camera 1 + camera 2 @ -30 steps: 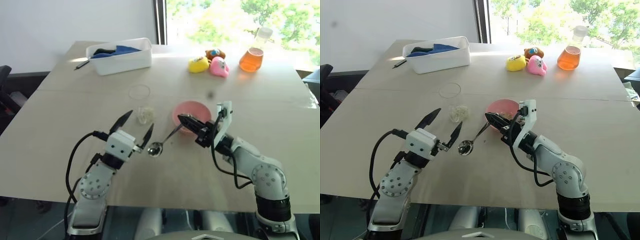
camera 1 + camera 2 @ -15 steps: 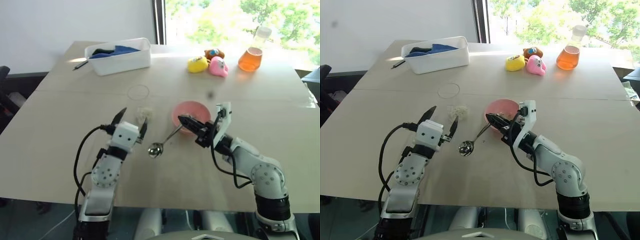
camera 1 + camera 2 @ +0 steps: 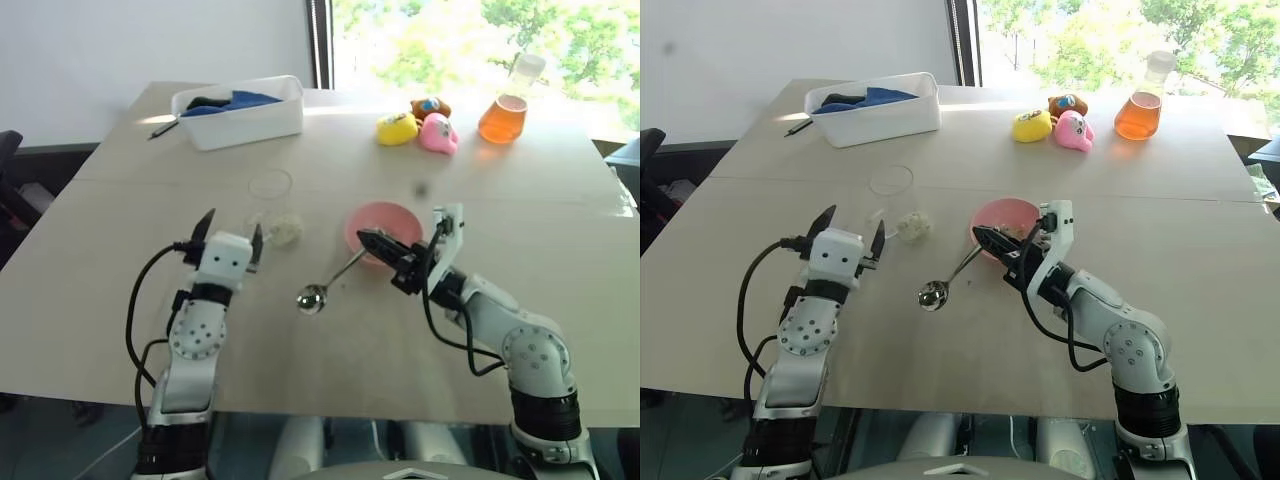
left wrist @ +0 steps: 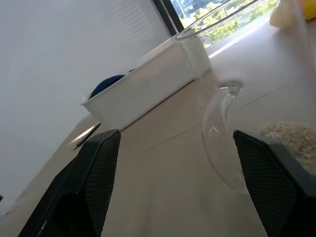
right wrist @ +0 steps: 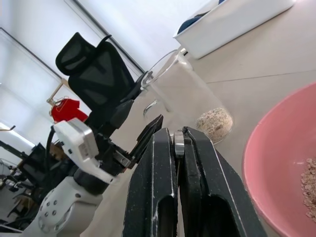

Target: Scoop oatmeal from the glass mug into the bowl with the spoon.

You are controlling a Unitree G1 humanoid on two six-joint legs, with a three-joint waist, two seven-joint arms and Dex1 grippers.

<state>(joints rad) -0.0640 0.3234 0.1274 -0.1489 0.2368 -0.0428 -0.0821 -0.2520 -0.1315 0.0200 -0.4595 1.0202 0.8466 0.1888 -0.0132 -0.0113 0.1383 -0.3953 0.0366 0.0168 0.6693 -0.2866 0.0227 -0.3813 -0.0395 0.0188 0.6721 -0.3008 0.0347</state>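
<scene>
Left tool (image 3: 849, 232) spread beside the glass mug (image 3: 902, 205).
Right tool (image 3: 372, 240) clamped on the spoon (image 3: 329, 283); its scoop seems to touch the bench (image 3: 330, 340).

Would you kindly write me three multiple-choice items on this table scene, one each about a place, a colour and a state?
1. Where does the glass mug stand?
A. just past the left gripper
B. inside the white tub
C. beside the flask

2. What colour is the bowl?
A. blue
B. pink
C. green

3. How is the right gripper?
A. open and empty
B. shut on the mug's handle
C. shut on the spoon

Answers: 1 A, the mug rises just beyond the open fingers. 2 B, its rim and inside are pink. 3 C, the fingers pinch the spoon's handle.
</scene>
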